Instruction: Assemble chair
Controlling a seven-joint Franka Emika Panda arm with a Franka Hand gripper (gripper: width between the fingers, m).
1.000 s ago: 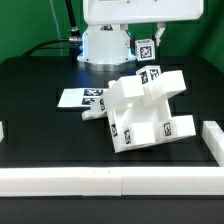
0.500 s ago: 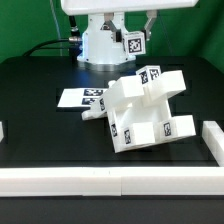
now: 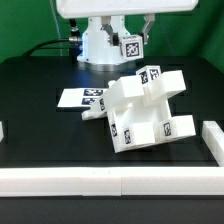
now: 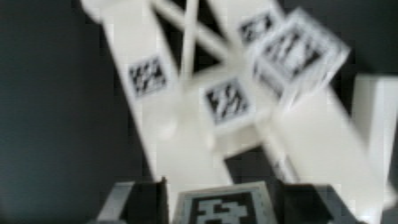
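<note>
The partly joined chair (image 3: 146,112) lies tilted on the black table, a blocky white cluster with several square tags. A short white stub (image 3: 90,113) sticks out at its side toward the exterior view's left. High above and behind it, my gripper (image 3: 134,36) is shut on a small white tagged chair part (image 3: 131,43), held clear of the table. In the wrist view this tagged part (image 4: 224,207) sits between my dark fingers (image 4: 148,200), and the chair (image 4: 222,95) lies blurred below, apart from them.
The marker board (image 3: 80,98) lies flat toward the exterior view's left of the chair. White border rails run along the front edge (image 3: 110,183) and the exterior view's right side (image 3: 213,141). The arm's white base (image 3: 100,46) stands at the back.
My gripper, still shut on the tagged part, has shifted toward the exterior view's left and slightly up. The chair on the table has not moved.
</note>
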